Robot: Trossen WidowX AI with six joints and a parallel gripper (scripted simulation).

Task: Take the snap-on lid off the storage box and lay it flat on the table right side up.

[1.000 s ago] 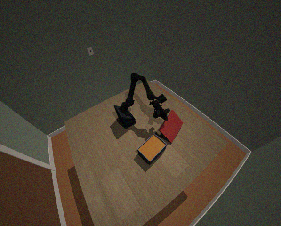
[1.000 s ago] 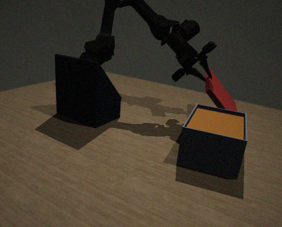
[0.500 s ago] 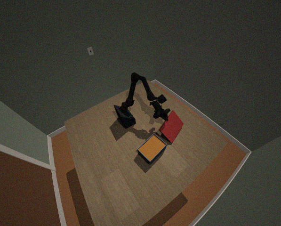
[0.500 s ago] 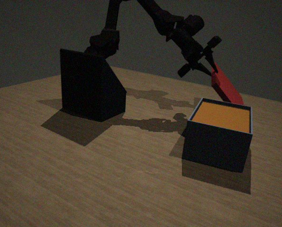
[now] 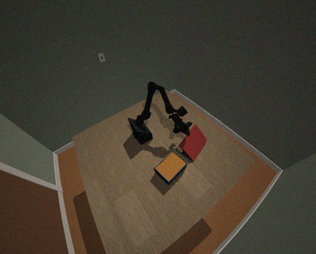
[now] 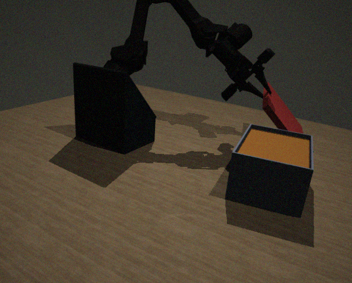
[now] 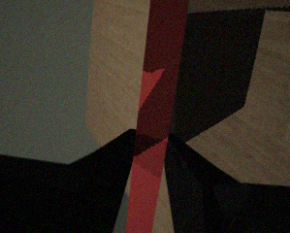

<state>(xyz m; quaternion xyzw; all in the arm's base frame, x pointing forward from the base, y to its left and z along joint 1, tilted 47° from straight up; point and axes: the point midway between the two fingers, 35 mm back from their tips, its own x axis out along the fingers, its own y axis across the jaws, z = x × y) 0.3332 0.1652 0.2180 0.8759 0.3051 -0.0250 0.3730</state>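
The red lid (image 5: 193, 142) (image 6: 284, 112) (image 7: 164, 44) is off the box and tilted steeply, its upper edge at the fingers and its far end slanting down behind the box in the exterior view. My gripper (image 5: 189, 131) (image 6: 266, 94) (image 7: 150, 138) is shut on that upper edge. Whether the lid's lower edge touches the table is hidden in the exterior view and unclear elsewhere. The dark storage box (image 5: 169, 180) (image 6: 267, 183) stands upright and open on the table (image 5: 119, 177) (image 6: 108, 228), with orange (image 5: 171, 166) (image 6: 276, 147) inside its rim.
The arm's dark base block (image 5: 143, 134) (image 6: 111, 109) stands on the table to the left of the box. The box is close beside the lid, nearer the viewer in the exterior view. Walls lie beyond the table's far edges.
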